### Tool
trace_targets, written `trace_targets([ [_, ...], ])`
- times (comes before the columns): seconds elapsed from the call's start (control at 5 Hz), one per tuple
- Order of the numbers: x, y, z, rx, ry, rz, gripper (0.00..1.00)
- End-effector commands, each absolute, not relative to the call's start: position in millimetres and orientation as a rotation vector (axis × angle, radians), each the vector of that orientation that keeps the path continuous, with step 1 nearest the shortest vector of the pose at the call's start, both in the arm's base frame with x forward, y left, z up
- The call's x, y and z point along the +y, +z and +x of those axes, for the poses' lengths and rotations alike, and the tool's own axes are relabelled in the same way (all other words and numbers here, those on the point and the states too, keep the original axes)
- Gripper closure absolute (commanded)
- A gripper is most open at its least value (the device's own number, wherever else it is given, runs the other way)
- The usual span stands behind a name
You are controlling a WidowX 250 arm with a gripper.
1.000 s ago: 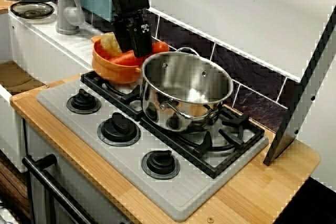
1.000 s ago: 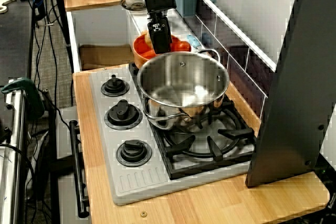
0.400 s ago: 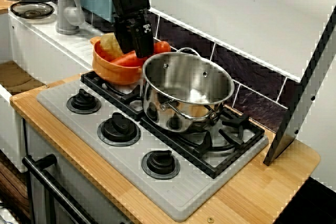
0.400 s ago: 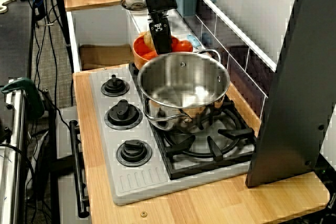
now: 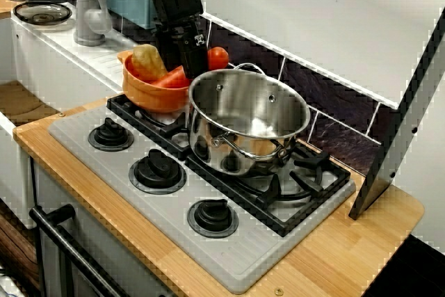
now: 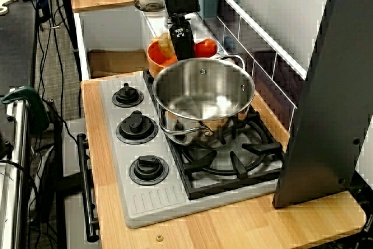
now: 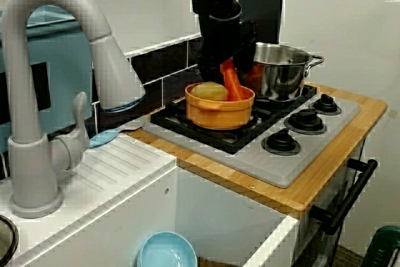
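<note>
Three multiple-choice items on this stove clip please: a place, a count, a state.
1. The bowl stands: A in the sink; B on the grate beside the pot; C on the floor.
2. Knobs: A two; B five; C three.
3. The gripper is: A shut on the carrot; B open over the pot; C off the stove.
B, it rests there by the pot; C, three in a front row; A, the carrot hangs tilted from it.
</note>
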State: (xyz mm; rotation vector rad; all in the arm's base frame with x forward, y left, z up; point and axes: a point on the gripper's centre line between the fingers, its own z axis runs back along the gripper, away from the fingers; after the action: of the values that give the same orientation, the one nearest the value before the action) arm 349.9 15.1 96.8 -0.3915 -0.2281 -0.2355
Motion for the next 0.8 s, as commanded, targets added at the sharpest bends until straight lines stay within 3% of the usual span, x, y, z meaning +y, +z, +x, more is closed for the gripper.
trace_targets([
  [0.0, 14.8, 108.2, 359.4, -0.281, -0.271, -0.369, 0.00],
  [0.4, 15.1, 105.9, 364.4, -0.293, -0.269, -0.357, 0.00],
  [0.6, 17.4, 104.8, 364.7, -0.304, -0.255, -0.359, 0.09],
])
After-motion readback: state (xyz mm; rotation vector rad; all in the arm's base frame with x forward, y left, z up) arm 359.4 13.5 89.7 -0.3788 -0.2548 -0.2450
